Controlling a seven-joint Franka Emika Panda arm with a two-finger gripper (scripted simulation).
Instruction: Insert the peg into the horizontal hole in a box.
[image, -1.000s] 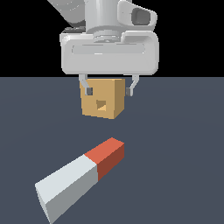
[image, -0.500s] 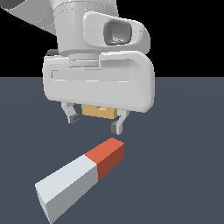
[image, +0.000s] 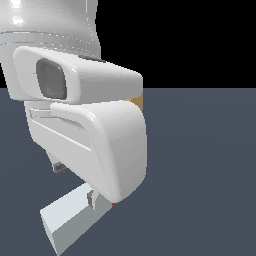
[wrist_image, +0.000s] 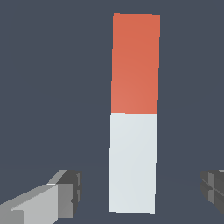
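The peg (wrist_image: 133, 131) lies flat on the dark floor, one half orange-red and the other pale grey-white. My gripper (wrist_image: 141, 186) is open, and its fingers (wrist_image: 65, 192) stand on either side of the pale half without touching it. In the exterior view the white hand fills about a third of the picture. Below it, the pale end of the peg (image: 65, 220) sticks out under the gripper (image: 76, 182). Only a thin tan sliver of the box (image: 138, 102) shows behind the hand. The hole is hidden.
The dark grey floor (image: 200, 165) stretches to the exterior view's right of the hand, with black background above it. Nothing else stands on it in either view.
The hand has come down and toward the exterior camera, from above the box to over the peg. It now covers nearly all of the box. The peg has not moved.
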